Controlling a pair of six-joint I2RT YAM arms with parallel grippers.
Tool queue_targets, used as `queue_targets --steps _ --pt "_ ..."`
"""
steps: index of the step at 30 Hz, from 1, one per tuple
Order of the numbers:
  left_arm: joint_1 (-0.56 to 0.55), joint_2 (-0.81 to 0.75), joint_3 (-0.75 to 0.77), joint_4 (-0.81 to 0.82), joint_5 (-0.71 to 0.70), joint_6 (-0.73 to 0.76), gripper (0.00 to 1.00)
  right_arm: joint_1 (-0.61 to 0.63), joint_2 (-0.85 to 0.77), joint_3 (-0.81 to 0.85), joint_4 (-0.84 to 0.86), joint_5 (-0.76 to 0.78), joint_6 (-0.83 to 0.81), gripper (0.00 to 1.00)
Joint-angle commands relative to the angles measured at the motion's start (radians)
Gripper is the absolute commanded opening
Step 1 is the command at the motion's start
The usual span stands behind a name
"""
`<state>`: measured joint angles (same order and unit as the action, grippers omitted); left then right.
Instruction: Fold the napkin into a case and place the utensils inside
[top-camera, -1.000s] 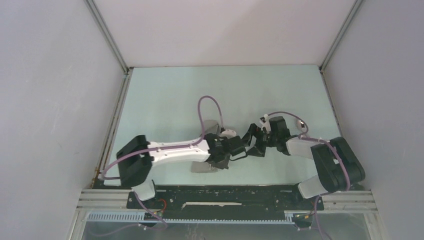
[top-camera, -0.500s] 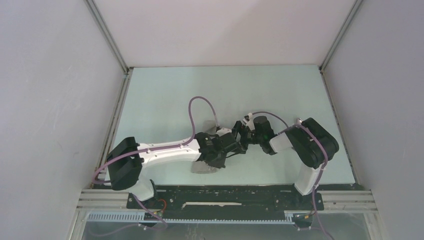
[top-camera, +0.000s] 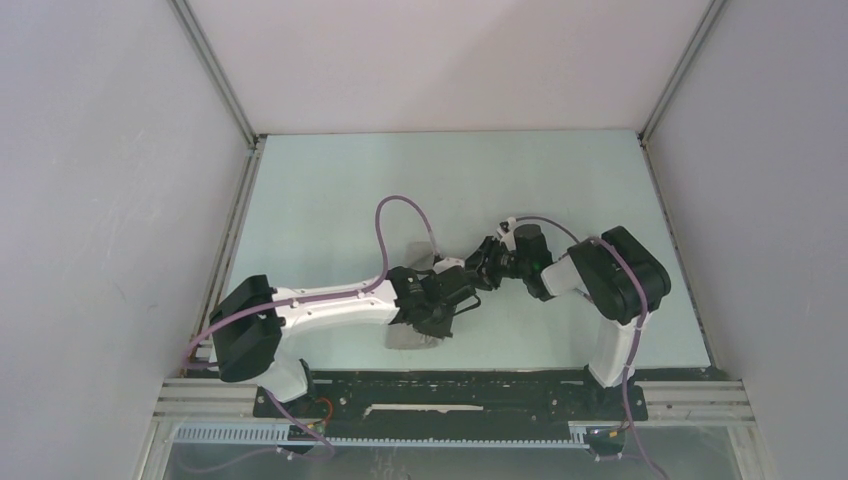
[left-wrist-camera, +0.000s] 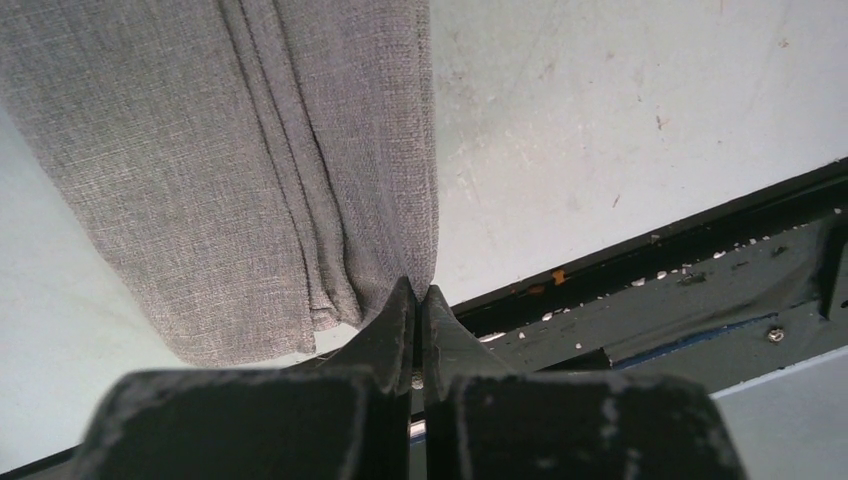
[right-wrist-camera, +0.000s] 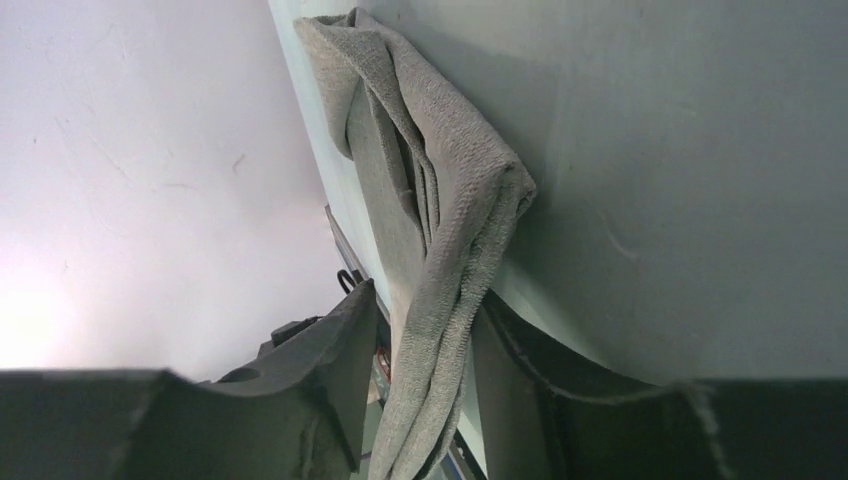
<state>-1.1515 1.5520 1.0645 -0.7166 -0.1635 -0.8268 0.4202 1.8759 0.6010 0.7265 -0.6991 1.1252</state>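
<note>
The left gripper (left-wrist-camera: 420, 298) is working just beyond the black rail (top-camera: 450, 385). Its fingers are pressing together and appear to be nipping one layer at the napkin's rail-side end.

The napkin (left-wrist-camera: 200, 180) is lying on the table (top-camera: 400, 190), just beyond the rail and running away from it. It is showing as a narrow strip of several stacked lengthwise folds.

The right gripper (right-wrist-camera: 428, 305) is reaching in from the right, farther from the rail than the left one. It is closing on a bunched length of the napkin between its fingers.

Judgement: the folding is well advanced, but the far end is hanging loose and crumpled, so the case is not looking finished. Only a bit of a utensil is showing, under the right arm. Finishing the pocket and loading the fork and spoon are remaining.
</note>
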Motion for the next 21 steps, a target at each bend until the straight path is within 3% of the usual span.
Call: queue_targets --steps 1,4,8,11,17,21 --pt "0.001 -0.023 0.002 0.065 0.041 0.025 0.0 -0.011 0.016 0.042 0.005 0.014 -0.033 0.43" --pt "0.001 -0.018 0.003 0.083 0.048 0.026 0.0 -0.022 0.017 0.059 -0.017 0.009 -0.053 0.38" --pt "0.002 -0.021 0.008 0.116 0.051 0.037 0.0 -0.039 0.0 0.08 -0.075 0.014 -0.097 0.13" --pt "0.009 -0.006 0.016 0.197 0.083 0.053 0.0 -0.054 -0.042 0.131 -0.246 0.044 -0.204 0.0" --pt "0.037 0.085 0.035 0.385 0.185 0.042 0.0 -0.074 -0.098 0.287 -0.657 0.136 -0.44 0.0" --pt "0.041 0.137 0.041 0.475 0.22 0.039 0.0 -0.086 -0.095 0.374 -0.814 0.172 -0.534 0.0"
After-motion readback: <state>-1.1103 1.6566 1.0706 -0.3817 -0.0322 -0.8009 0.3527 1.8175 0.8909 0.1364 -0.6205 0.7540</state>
